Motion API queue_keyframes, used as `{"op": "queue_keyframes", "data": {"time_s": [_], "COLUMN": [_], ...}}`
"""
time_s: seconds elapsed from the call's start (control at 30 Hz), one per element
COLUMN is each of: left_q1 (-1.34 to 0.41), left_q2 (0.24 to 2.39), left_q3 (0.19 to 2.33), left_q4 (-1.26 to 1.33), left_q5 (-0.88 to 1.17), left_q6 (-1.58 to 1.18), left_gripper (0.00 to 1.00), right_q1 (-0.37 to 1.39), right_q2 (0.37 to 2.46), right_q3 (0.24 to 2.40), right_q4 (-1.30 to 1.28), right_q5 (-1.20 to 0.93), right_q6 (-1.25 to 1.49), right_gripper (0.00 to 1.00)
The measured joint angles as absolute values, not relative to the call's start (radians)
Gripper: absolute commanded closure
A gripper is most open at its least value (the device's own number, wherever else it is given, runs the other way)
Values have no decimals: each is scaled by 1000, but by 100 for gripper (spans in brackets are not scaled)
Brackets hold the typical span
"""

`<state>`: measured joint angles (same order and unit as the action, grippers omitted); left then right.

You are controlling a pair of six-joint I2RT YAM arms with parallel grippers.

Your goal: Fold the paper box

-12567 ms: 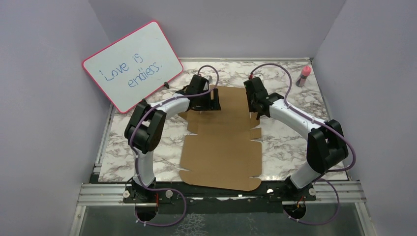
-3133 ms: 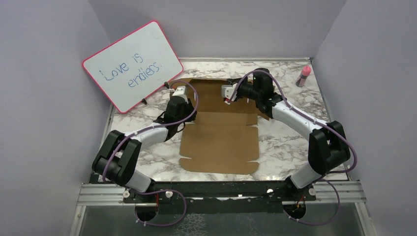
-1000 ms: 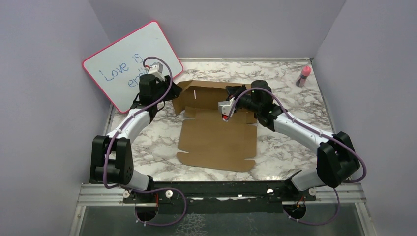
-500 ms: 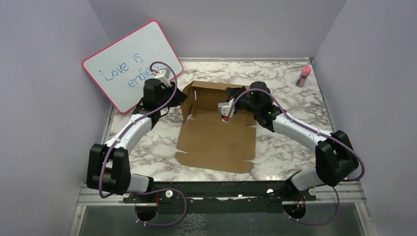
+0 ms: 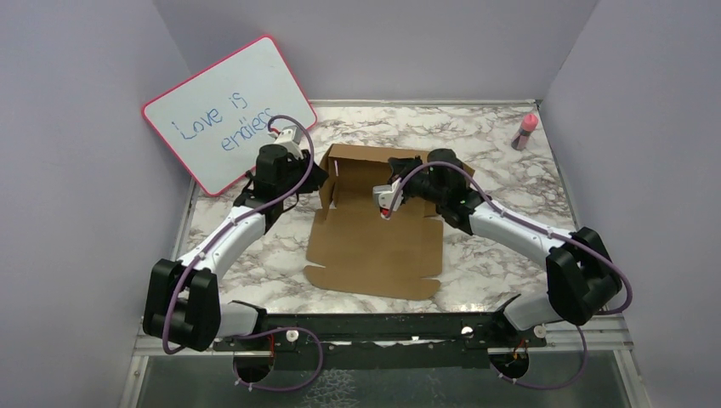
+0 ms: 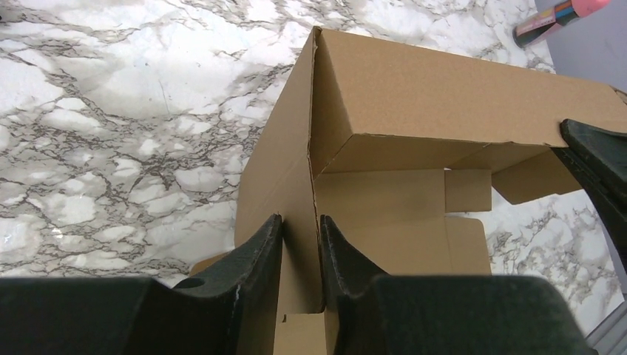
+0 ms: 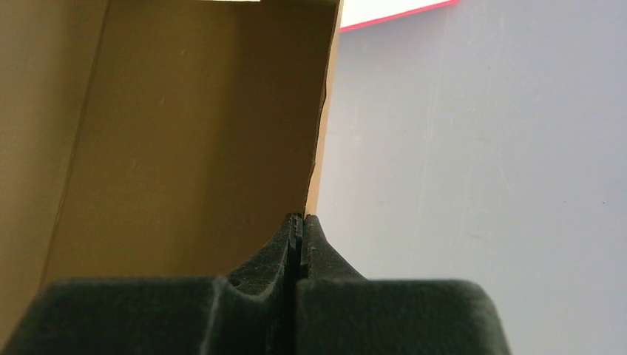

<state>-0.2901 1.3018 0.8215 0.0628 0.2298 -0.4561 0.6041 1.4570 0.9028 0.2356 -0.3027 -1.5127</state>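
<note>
Since we judge the paper box [image 5: 374, 246] light but stiff, our left gripper [image 6: 300, 220] pinches its raised wall [image 6: 277, 177]; right gripper [image 7: 299, 217] closed on another wall's edge.

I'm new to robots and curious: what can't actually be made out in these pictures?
- Whiteboard, top view: the end of the writing sits behind the left arm's cable.
- Marker, left wrist view: cut off by the top edge; tiny from above.
- Box, right wrist view: only a close-up of its walls shows, the rest is outside the frame.
</note>
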Motion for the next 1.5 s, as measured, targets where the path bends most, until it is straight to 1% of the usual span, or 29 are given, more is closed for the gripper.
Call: {"op": "queue_keyframes", "data": {"time_s": [0.17, 0.3, 0.4, 0.57, 0.7, 0.93, 1.13, 1.27, 1.37, 1.5], "left_q1": [-297, -297, -297, -285, -229, -147, -55, 55, 129, 142], "left_q2": [1285, 1257, 1244, 1237, 1220, 1162, 1179, 1266, 1382, 1501], "left_q3": [794, 758, 744, 744, 773, 891, 980, 1059, 1134, 1211], "left_q4": [77, 85, 80, 61, 29, -37, -149, -199, -228, -250], "left_q5": [223, 216, 215, 231, 288, 307, 280, 270, 292, 356], "left_q6": [-471, -486, -497, -515, -534, -514, -430, -379, -341, -294], "left_gripper": [71, 66, 57, 46, 42, 39, 37, 39, 39, 39], "right_q1": [637, 667, 683, 692, 693, 693, 693, 693, 693, 693], "right_q2": [1443, 1443, 1442, 1441, 1439, 1439, 1439, 1439, 1439, 1439], "right_q3": [848, 799, 776, 774, 774, 774, 779, 780, 781, 785], "right_q4": [275, 325, 353, 359, 358, 355, 348, 343, 342, 338], "right_q5": [-241, -191, -164, -139, -126, -111, -108, -108, -108, -109], "right_q6": [-1530, -1557, -1578, -1596, -1603, -1611, -1613, -1613, -1613, -1613], "right_gripper": [99, 99, 99, 97, 96, 95, 95, 95, 95, 95]}}
